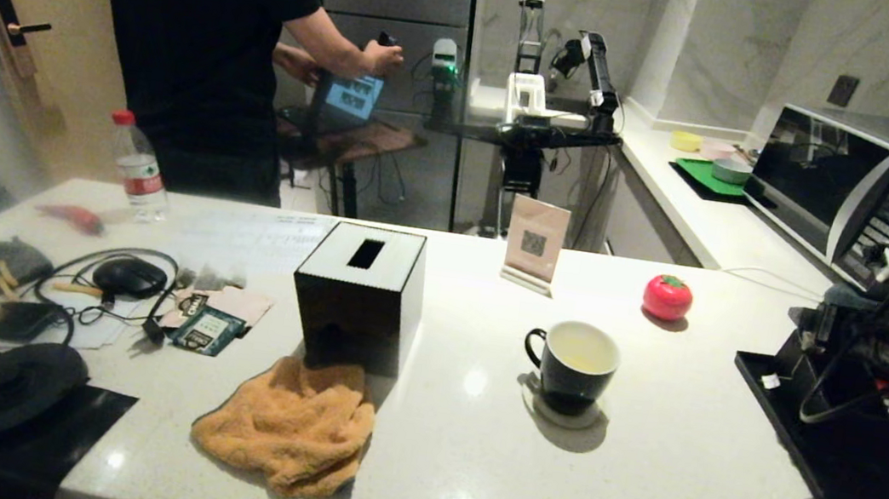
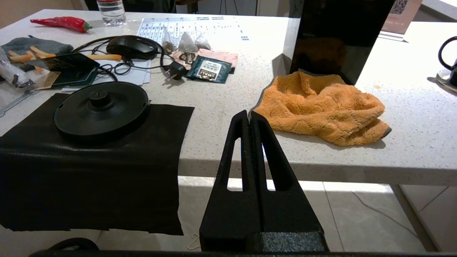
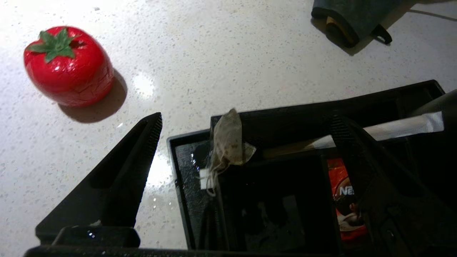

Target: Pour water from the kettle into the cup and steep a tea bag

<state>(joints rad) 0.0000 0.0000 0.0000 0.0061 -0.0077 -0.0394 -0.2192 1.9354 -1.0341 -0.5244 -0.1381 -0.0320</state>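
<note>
1. Far left on the white counter (image 1: pixel 635 498) sits the round black kettle base (image 1: pixel 14 386) on a dark mat. No kettle stands on it, and I cannot see the kettle anywhere.
2. The left gripper (image 2: pixel 251 117) hangs just off the counter's front edge, near the orange cloth (image 2: pixel 323 107). Its two fingers are pressed together with nothing between them. This arm looks parked.
3. Behind the cloth stands the black tissue box (image 1: pixel 359 294).
4. Next comes the cup (image 1: pixel 573 365), upright on a small coaster. There is pale water (image 1: pixel 578 353) low inside it, so I think the pouring is done.
5. A little behind and to the right of it is a red tomato toy (image 1: pixel 667 297).
6. On the far right is the black tray (image 3: pixel 271 200). The tea bag (image 3: pixel 228 142) leans at the tray's corner wall, with its string and little white tag hanging down beside it. A red sachet (image 3: pixel 344 200) lies deeper in the tray.
7. The right gripper (image 3: pixel 246 134) hovers over that corner. Its fingers are spread wide, one outside the tray over the counter and one over the tray, with the tea bag in between. It holds nothing.
8. To do this step well, I think it should go down slowly, pinch the soft pouch near its top, and stay clear of the tray wall and the red sachet.
</note>
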